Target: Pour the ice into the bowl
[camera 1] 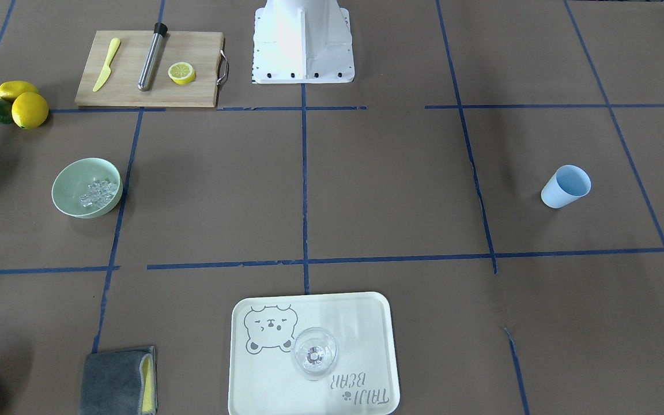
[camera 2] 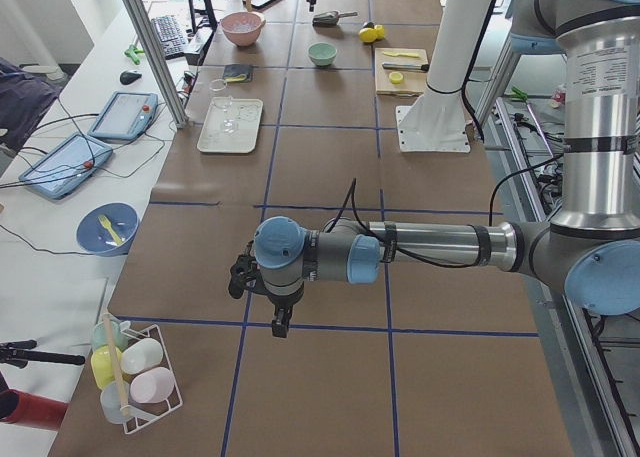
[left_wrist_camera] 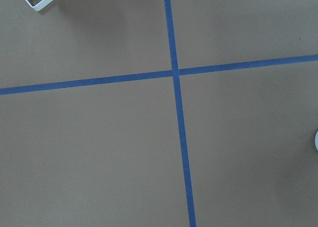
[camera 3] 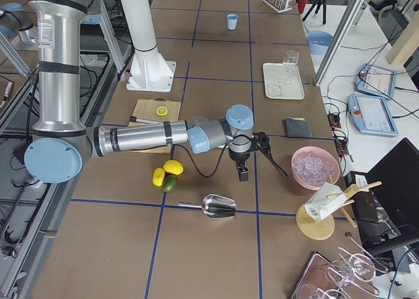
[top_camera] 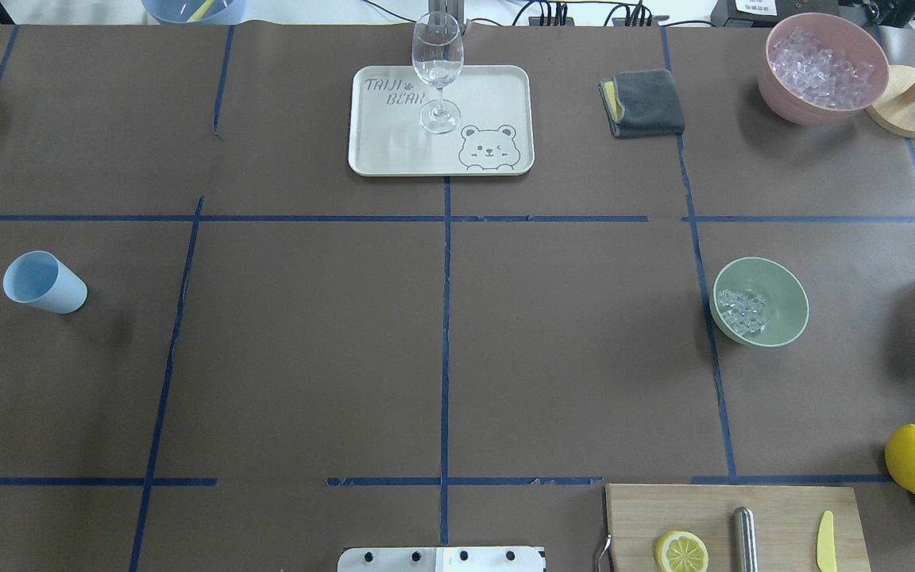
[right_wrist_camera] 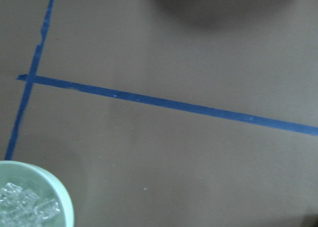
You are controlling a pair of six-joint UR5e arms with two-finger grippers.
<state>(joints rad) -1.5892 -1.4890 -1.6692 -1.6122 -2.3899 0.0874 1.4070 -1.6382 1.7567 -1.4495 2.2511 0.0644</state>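
Claws are seen only from the two end cameras, so it cannot be told whether either one is spread or closed. The left claw [camera 2: 243,277] is held above the tabletop [top_camera: 306,357] at the end of the near arm in the left-end view, close to a crossing of blue tape lines. The right claw [camera 3: 272,158] is held above the tabletop in the right-end view, near a pink bowl [camera 3: 298,175] filled with clear cubes and beside a folded grey cloth [camera 3: 296,127]. Nothing can be made out in either claw.

The ice [top_camera: 739,310] is found inside the bowl [top_camera: 783,306], heaped against one side of its floor. The bowl stands upright on the robot's right half of the tabletop, just beside a blue tape line, and its rim and some cubes are caught in the lower left corner of the right wrist view.

A pale blue cup [top_camera: 44,284] stands well apart on the robot's left half. A wine glass [top_camera: 437,63] stands upright on a cream tray [top_camera: 505,79]. A metal scoop [camera 3: 216,206] lies on the tabletop near two lemons [camera 3: 167,171].
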